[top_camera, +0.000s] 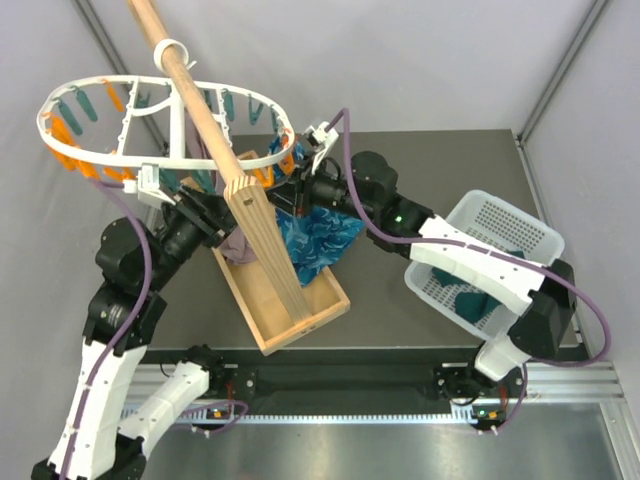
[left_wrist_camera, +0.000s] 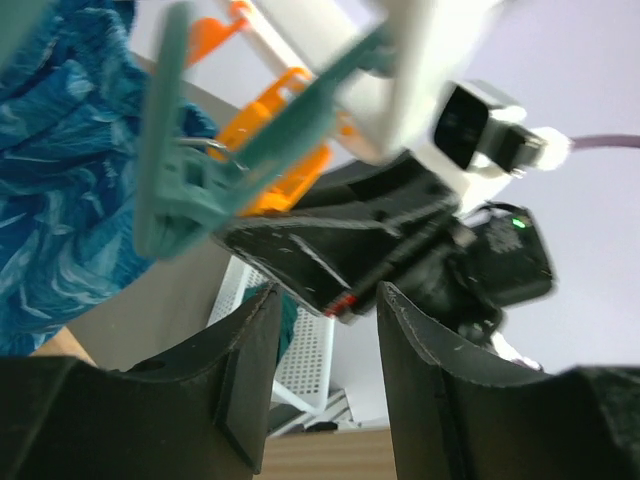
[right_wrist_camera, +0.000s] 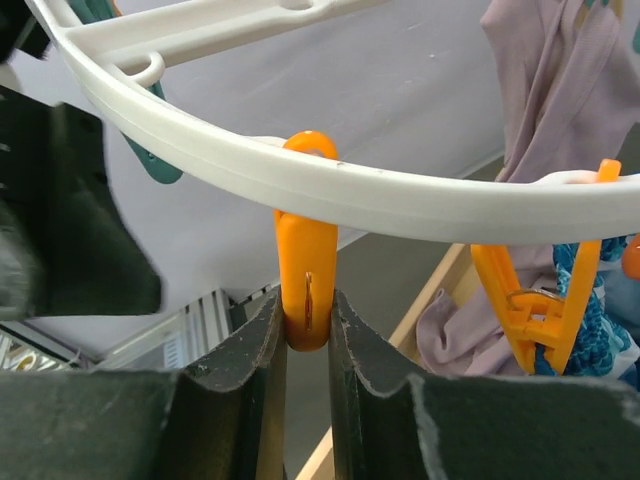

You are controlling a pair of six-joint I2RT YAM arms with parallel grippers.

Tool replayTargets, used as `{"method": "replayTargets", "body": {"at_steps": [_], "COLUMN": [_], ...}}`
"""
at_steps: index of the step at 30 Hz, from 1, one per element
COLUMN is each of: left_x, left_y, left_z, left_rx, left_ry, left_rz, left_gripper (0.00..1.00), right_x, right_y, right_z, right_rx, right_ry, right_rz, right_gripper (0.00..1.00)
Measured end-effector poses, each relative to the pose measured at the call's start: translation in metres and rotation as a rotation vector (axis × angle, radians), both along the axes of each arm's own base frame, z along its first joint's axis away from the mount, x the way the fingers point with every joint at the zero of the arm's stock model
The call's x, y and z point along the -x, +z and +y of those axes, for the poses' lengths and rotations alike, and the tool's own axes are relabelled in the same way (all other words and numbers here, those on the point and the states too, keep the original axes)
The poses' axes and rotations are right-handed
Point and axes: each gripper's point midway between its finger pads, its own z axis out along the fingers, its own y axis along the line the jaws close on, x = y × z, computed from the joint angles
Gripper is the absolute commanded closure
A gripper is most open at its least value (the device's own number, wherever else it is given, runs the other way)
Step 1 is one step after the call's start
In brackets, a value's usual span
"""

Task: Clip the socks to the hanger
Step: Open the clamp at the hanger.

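Note:
The white oval hanger (top_camera: 60, 100) hangs by its hook from a wooden pole, with teal and orange pegs round its rim. My right gripper (top_camera: 297, 182) reaches to the hanger's right end. In the right wrist view it (right_wrist_camera: 305, 312) is shut on an orange peg (right_wrist_camera: 306, 250) under the ring (right_wrist_camera: 380, 195). My left gripper (top_camera: 207, 212) is below the ring; in the left wrist view it (left_wrist_camera: 325, 300) is open and empty, under a teal peg (left_wrist_camera: 172, 190). Dark teal socks (top_camera: 472, 300) lie in the white basket (top_camera: 500, 212); a bit shows in the left wrist view (left_wrist_camera: 288, 318).
The wooden pole (top_camera: 190, 80) slants over a wooden post (top_camera: 268, 240) and tray (top_camera: 300, 330). A bright blue mottled cloth (top_camera: 320, 240) and a mauve-grey cloth (right_wrist_camera: 545, 100) hang from pegs over the tray. A second orange peg (right_wrist_camera: 540, 300) is to the right.

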Motion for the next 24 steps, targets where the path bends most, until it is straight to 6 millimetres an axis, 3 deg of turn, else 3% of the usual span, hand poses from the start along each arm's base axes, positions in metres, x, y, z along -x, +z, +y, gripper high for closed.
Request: {"method": "replayTargets", "body": {"at_steps": [5,10,14,21,24], "left_x": [-0.014,-0.017,-0.017,-0.007,0.001], "left_y": [-0.01,-0.004,0.001,-0.003,-0.022], "left_z": [-0.004,-0.012,-0.025,-0.041,-0.036], "left_rx": [-0.03,-0.029,-0.015,0.011,0.015], "left_ry": [0.0,-0.032,-0.079,-0.161,-0.155], "left_rz": [0.031,0.007,-0.058,-0.152,-0.154], "left_gripper": [0.46,0.3,0.25,0.29,0.36], "right_x": [-0.001,0.001,0.002,0.002,0.003], "right_y": [0.01,0.015,0.01,0.005,0.004], "right_z": [-0.015,-0.025,-0.029,-0.034,-0.037], "right_rx": [0.007,0.018,0.043,0.075,0.101], "right_ry": [-0.054,-0.079,-0.087,-0.105,-0.105], "right_rz": [-0.003,-0.005,0.01,0.022,0.02], "right_gripper": [1.0,1.0,1.0,1.0,1.0]}}
